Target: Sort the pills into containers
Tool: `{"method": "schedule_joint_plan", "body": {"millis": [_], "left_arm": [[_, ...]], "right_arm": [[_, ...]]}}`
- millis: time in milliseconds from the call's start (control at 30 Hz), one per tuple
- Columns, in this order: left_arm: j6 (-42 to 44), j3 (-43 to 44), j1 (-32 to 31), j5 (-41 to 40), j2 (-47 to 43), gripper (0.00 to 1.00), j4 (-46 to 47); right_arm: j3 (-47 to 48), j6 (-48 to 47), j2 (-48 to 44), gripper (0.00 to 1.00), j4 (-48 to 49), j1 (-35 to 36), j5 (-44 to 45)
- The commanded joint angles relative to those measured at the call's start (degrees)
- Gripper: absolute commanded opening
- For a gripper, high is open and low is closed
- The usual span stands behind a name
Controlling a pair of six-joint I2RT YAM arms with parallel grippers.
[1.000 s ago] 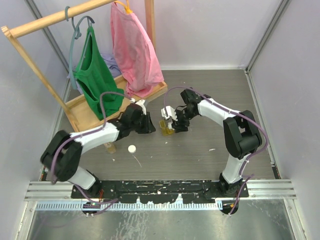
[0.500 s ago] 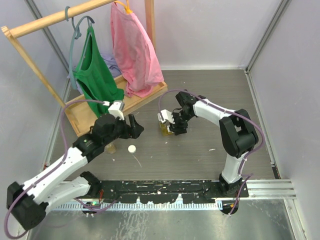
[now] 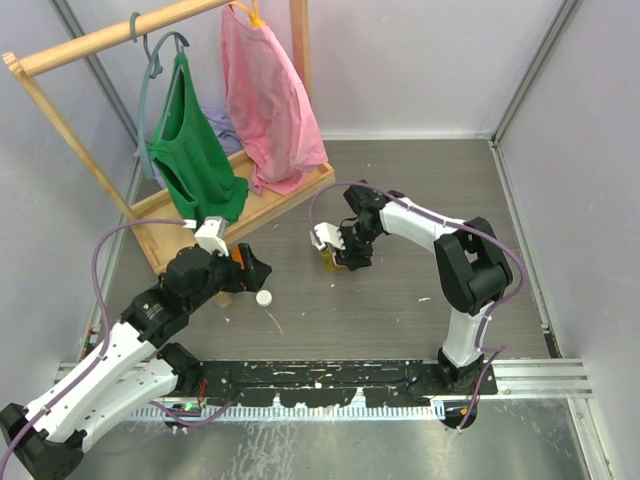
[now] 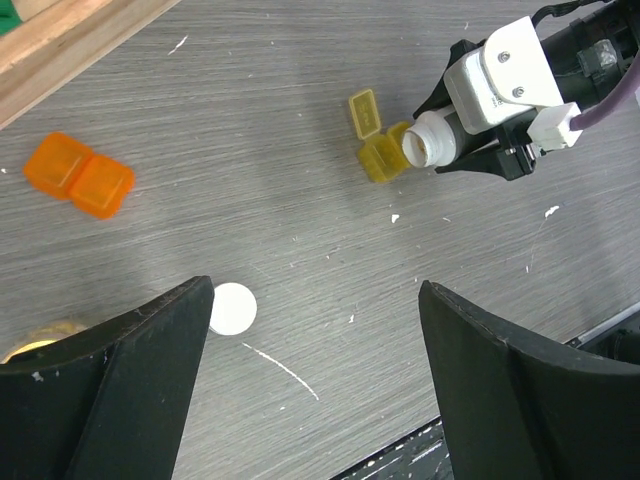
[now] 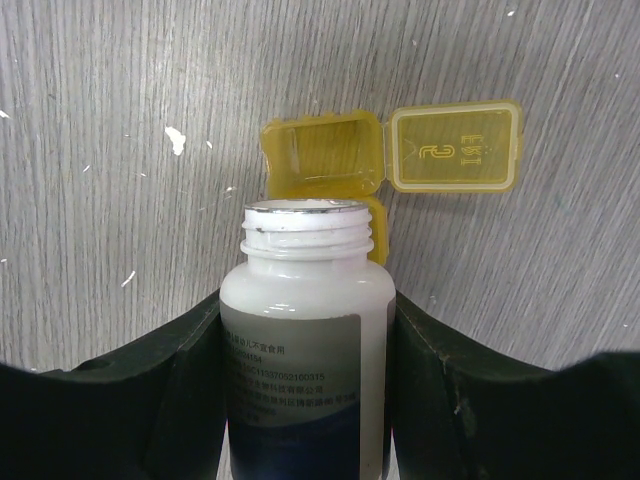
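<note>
You're at the pour step. The right jaws are clamped on the sides of the pill bottle. Its cap is off and its mouth points at the yellow container. The container sits on the tabletop just left of centre in the top view, tucked under that arm's wrist. The left jaws are spread wide with nothing in them, hanging over the tabletop at lower left of the top view, well apart from the container.

Next move, my read: tip the bottle further and line its mouth up with the open cell, not the hinge. The target is small and the mouth is wide, so go slow or pills will land on the tabletop.

What each view adds:
- Right wrist: one cell is open, its lid is flipped out to the right, and the cell looks empty. The bottle neck covers most of the second cell, so I can't tell whether that one is open. No pills visible.
- Left wrist: the bottle mouth is seen head-on, touching or just beside the container; I can't tell which. It also shows a white cap at lower left and an orange two-cell box at upper left. The right wrist view shows neither.
- Top: it gives the layout of both arms, but the container is half hidden and the bottle is barely readable.
</note>
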Motion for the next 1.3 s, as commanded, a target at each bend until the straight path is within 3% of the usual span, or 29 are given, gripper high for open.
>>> {"method": "schedule_joint_plan", "body": {"millis": [0,1267], "left_arm": [[0.66,0.53,0.21,-1.53,-1.71,0.86,-1.0],[1.43,0.19,0.21,-1.65,-3.58,0.87,-2.77]], "right_arm": [[3.06,0.33,-0.24,0.01,-1.37,0.71,1.67],[8.02,3.65,2.26,0.01,-6.11,7.09,15.27]]}}
